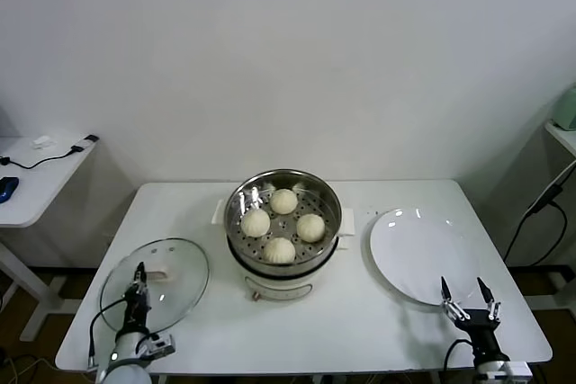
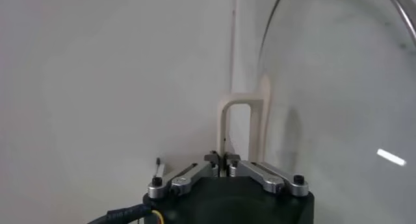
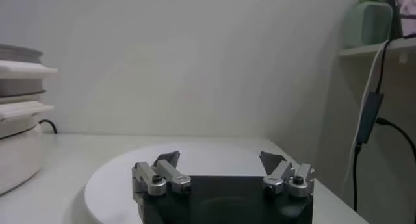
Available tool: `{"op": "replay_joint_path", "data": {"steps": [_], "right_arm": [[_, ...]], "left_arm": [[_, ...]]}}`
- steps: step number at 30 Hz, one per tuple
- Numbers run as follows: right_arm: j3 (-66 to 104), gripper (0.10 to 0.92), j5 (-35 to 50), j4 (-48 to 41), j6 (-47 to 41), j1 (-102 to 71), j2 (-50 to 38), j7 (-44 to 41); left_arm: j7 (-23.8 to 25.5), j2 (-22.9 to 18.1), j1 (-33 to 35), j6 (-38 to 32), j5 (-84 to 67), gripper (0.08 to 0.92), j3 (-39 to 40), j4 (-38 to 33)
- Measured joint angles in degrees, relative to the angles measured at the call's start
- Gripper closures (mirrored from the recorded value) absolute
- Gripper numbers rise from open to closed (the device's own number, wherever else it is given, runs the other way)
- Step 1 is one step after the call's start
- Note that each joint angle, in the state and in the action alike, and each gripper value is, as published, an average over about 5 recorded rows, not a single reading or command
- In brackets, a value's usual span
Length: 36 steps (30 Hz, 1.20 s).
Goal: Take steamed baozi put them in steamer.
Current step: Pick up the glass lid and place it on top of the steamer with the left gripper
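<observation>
**On the white table: four buns in the pot, left gripper shut by the lid**

On the white table [image 1: 360, 312], set against a plain pale wall, stands the steamer [image 1: 283, 227], a shiny steel pot on a cream base. A second small white desk [image 1: 36, 177] with a black cable sits off to the robot's left. A shelf with a pale green object and hanging black leads shows at the far right.

The four steamed baozi [image 1: 283, 201] lie on the perforated tray inside the steamer, each apart from the others in a rough diamond. To the steamer's right lies a flat white plate [image 1: 423, 254], bare. To its left lies a round glass lid [image 1: 155, 282], flat on the table near the front edge.

The left gripper [image 1: 139, 283] is over the middle of the glass lid, its jaws drawn together. In the left wrist view the fingertips [image 2: 222, 159] meet at the foot of the lid's cream handle [image 2: 244, 115], and it looks pinched between them, though the contact is hard to make out.

The right gripper [image 1: 469, 299] sits low at the front edge of the plate with its jaws spread wide, holding nothing; the right wrist view shows both fingers [image 3: 166, 163] standing apart over the plate's rim.

The steamer stands between the two grippers and farther back, well apart from both.
</observation>
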Motion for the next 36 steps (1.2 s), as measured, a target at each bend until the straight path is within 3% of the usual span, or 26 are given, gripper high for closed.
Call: {"op": "replay_joint_path", "data": {"steps": [11, 24, 30, 36], "right_arm": [[0.9, 0.203, -1.4, 1.4, -1.5, 0.3, 0.2, 0.8], [1.4, 0.203, -4.9, 3.5, -5.0, -0.3, 1.3, 1.0], [1.5, 0.203, -6.5, 4.7, -6.0, -0.3, 2.1, 0.8], [1.5, 0.203, -7.7, 5.1, -6.2, -0.3, 3.0, 0.5]], "left_arm": [[5.5, 3.7, 2.6, 2.2, -5.4, 0.863, -2.2, -11.4], [17.8, 12.2, -0.1, 14.2, -13.0, 0.863, 0.7, -29.8], [21.9, 12.6, -3.5, 21.1, -11.1, 0.863, 7.1, -34.4], [26.4, 10.1, -7.8, 26.5, -5.0, 0.863, 15.8, -36.0]]}}
